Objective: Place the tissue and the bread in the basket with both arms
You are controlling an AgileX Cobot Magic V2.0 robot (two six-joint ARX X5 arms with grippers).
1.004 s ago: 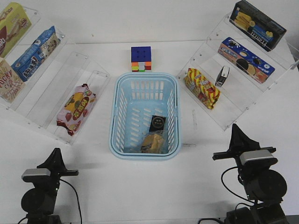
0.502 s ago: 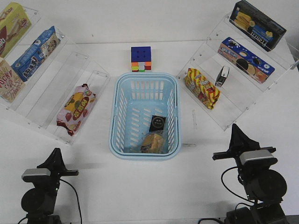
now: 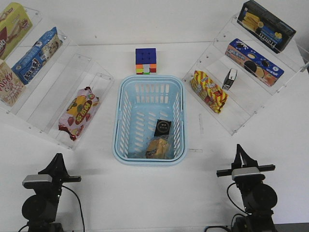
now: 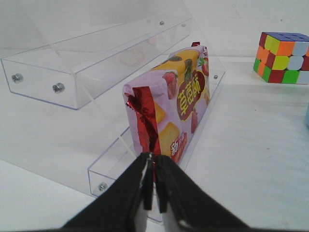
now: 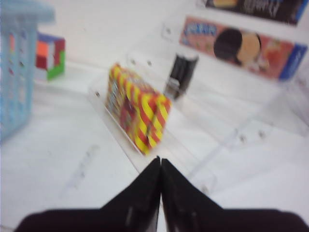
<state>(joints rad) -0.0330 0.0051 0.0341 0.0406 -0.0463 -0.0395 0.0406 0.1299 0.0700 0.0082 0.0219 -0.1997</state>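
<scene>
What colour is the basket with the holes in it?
Light blue. The basket shows best in the front view, seen from above.

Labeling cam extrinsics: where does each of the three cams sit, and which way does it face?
Front: high, looks forward and down on the basket with bread and tissue inside; both arms show at the near edge.
Left wrist: low over the left hand, shut, facing the strawberry packet on its shelf.
Right wrist: low over the right hand, shut, facing the striped packet; blurred.
Shared: the cube is in both wrist views.
</scene>
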